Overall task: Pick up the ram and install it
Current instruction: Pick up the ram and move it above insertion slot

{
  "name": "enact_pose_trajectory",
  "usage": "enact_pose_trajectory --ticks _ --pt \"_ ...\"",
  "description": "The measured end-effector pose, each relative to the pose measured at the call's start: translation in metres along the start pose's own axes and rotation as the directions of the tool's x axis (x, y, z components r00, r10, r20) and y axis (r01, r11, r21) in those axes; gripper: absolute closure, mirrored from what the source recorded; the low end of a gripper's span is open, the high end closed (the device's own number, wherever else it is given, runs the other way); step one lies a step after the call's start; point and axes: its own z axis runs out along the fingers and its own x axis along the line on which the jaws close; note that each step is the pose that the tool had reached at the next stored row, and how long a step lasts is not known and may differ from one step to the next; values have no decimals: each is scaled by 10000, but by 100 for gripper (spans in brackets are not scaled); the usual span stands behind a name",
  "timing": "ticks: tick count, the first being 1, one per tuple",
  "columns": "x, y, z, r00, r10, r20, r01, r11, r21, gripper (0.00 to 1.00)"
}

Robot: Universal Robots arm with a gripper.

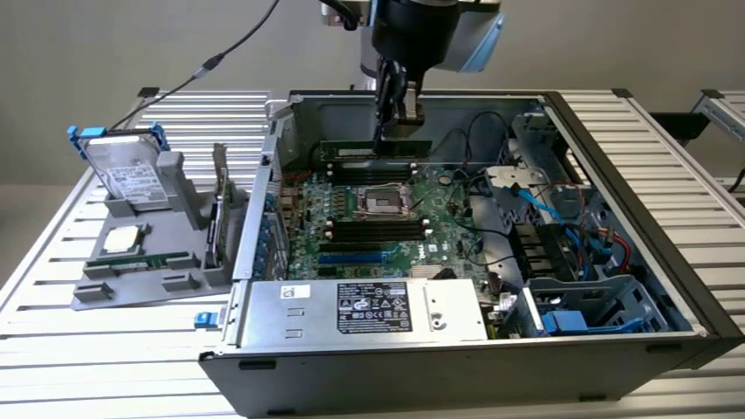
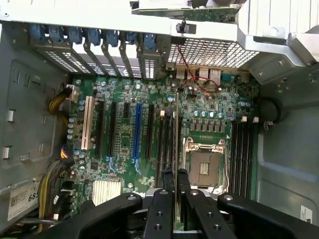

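The black two-fingered tool (image 1: 399, 131) hangs inside the open case, clenched on the long, narrow green ram stick (image 1: 349, 148). In the wrist view we see the tool (image 2: 175, 172) gripping the ram (image 2: 176, 129) from both flat sides.

The exterior view gives us the setting: the slatted silver metal table (image 1: 105, 349), and on it the big grey open computer case (image 1: 349, 367) lying on its side. On the exterior view's left stands a grey plastic holder (image 1: 140, 292) carrying a silver hard drive in a blue frame (image 1: 122, 166) and a square silver processor chip (image 1: 124, 237).

The wrist view looks straight down on the green motherboard (image 2: 124, 99). There we make out the square metal processor socket (image 2: 205, 167) and the black memory slots (image 2: 241, 154) beside it.

In the exterior view the tool covers the ram's middle. In the wrist view we see the ram edge-on, as a thin line. Its lower edge touches no slot.

The ram stands on edge above the motherboard (image 1: 437, 231), beyond the socket (image 1: 382, 201) and near the case's far wall. Its long axis lies level, running from the exterior view's left to its right, parallel to the slots.
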Motion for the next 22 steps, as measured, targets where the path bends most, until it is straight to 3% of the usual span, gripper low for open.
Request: enact_pose_trajectory --ticks 7,13,16,22 --pt "5 -44 91 9982 598 85 -599 9982 25 86" --pt "-8 -190 157 9975 694 100 -695 9976 29 86" --pt "-8 -208 209 9976 692 98 -693 9976 32 86" --pt "-8 -204 284 9985 544 72 -545 9984 137 86"
